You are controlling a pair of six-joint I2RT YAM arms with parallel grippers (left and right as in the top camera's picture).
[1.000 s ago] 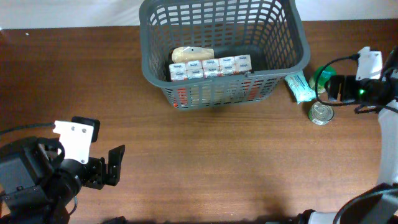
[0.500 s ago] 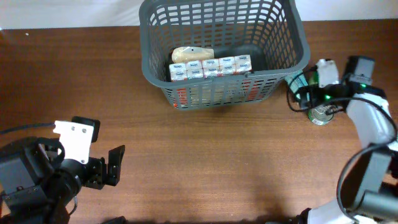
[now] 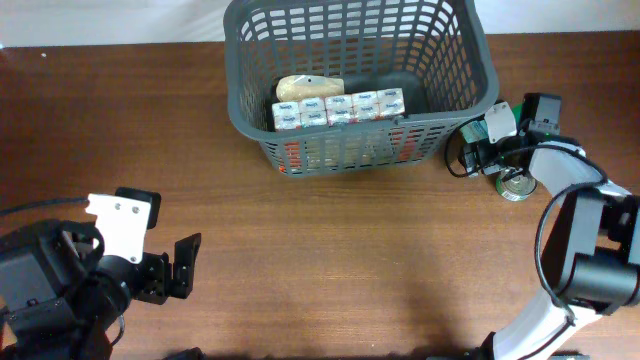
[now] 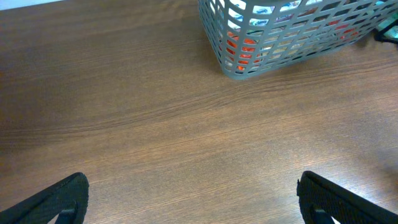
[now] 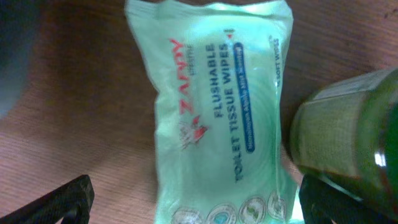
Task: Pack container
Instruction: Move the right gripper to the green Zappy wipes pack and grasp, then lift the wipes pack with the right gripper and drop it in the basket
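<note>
The container, a dark grey lattice basket, stands at the back centre and holds a beige pack and a row of white cartons. Its near corner shows in the left wrist view. My right gripper hovers open just right of the basket. In the right wrist view it straddles a pale green pack of flushable wipes lying on the table, with nothing pinched. My left gripper rests open at the front left, over bare wood.
A small silver tin can stands right of the basket, beside my right arm. A green bottle sits close against the wipes pack on its right. The table is brown wood.
My right arm has swung left towards the basket's right corner and now covers the wipes pack from above. The left arm has not moved.
</note>
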